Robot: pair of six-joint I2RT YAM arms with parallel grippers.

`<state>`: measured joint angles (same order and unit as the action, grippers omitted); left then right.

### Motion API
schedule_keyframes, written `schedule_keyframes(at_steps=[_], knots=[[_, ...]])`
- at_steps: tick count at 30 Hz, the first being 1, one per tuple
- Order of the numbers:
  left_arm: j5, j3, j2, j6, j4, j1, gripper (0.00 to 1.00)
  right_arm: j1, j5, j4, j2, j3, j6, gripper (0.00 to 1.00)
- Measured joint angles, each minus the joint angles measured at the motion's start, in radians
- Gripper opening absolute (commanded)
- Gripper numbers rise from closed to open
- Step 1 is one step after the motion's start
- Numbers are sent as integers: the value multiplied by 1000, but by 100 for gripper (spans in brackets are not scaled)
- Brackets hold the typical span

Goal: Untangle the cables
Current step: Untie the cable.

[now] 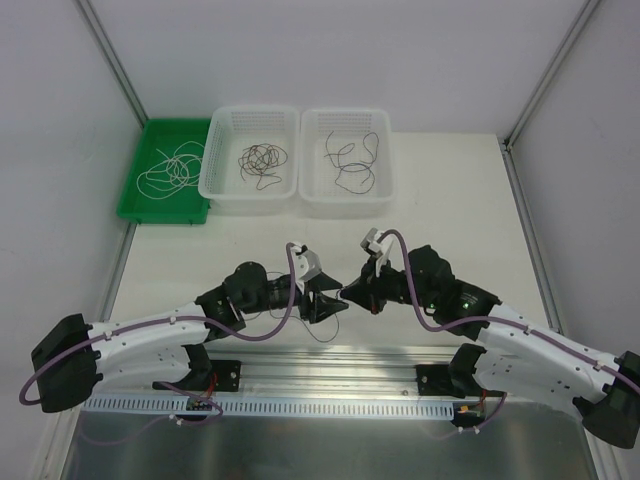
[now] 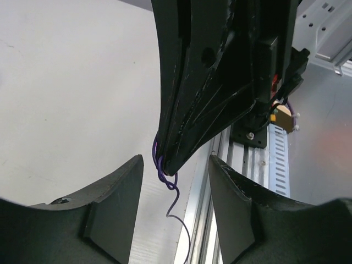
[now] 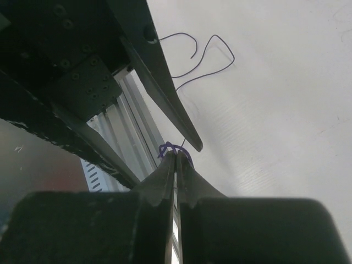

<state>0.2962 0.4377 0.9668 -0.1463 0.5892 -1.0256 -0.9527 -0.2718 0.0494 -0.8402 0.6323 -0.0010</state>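
Your right gripper (image 3: 177, 157) is clamped tight on a small knot of thin purple cable (image 3: 171, 148), which sits at its very tip. Your left gripper (image 2: 176, 165) is parted, one jaw on either side of that tip. A loose strand trails away over bare table (image 3: 286, 110). The aluminium rail (image 3: 140, 124) runs just beside both grippers.

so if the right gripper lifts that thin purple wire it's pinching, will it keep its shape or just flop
Likely floppy: the purple wire bunches into tiny loops at the tips of the shut right gripper, and a strand lies in loose curls on the table. Probably very light, being so thin. Those loops may snag instead of pulling free cleanly.
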Motion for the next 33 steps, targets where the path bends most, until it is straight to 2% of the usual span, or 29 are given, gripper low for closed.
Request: schedule_keyframes(at_steps=[2, 6, 7, 8, 19, 29, 33], knots=[[19, 9, 27, 0, -16, 0, 49, -5, -3, 2, 0, 4, -11, 1], [39, 16, 42, -2, -48, 6, 30, -10, -4, 15, 0, 8, -24, 1], [40, 17, 42, -1, -53, 6, 10, -11, -4, 16, 0, 8, -27, 1], [39, 18, 42, -3, -57, 6, 0, -11, -4, 16, 0, 8, -30, 1], [27, 3, -13, -5, -87, 19, 0, -13, 8, 8, 13, 11, -41, 1], [-75, -127, -142, -91, 115, 19, 0, -21, 61, -53, 79, -16, 102, 1], [-105, -176, -156, -104, 153, 22, 0, -14, 152, -43, 113, -41, 165, 1]])
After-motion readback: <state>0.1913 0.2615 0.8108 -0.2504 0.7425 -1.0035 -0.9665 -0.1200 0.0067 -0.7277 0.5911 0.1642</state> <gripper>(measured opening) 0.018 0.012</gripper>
